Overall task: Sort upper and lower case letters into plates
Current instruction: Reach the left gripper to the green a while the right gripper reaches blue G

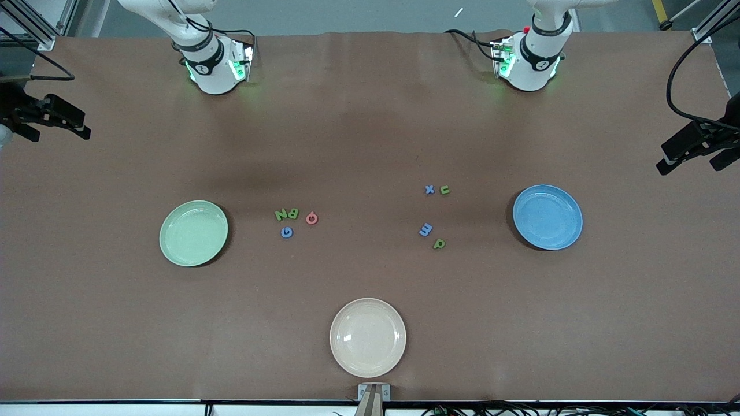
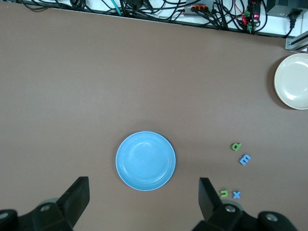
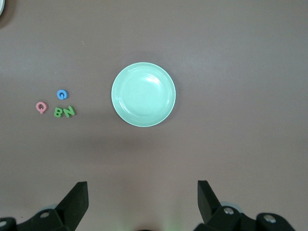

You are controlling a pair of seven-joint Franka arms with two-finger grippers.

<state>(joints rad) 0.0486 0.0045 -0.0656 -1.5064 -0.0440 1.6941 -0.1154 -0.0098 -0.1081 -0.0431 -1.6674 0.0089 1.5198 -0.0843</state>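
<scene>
While both plates sit bare mid-table, mint (image 1: pixel 193 233) toward the right arm's end, blue (image 1: pixel 547 216) toward the left's, sorting has not begun: capitals (image 1: pixel 295 220) lie beside mint, lowercase (image 1: pixel 434 216) beside blue. Left gripper (image 2: pixel 144 202) and right gripper (image 3: pixel 142 202) hang high, jaws wide, holding nothing.

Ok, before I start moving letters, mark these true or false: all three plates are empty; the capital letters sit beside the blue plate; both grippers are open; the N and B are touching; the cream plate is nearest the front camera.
1. All three plates are empty: true. The green plate, blue plate and cream plate hold nothing.
2. Capitals beside the blue plate: false. N, B, G and Q lie beside the green plate.
3. Both grippers open: true, left gripper and right gripper.
4. N and B touching: true.
5. Cream plate nearest the camera: true.
</scene>
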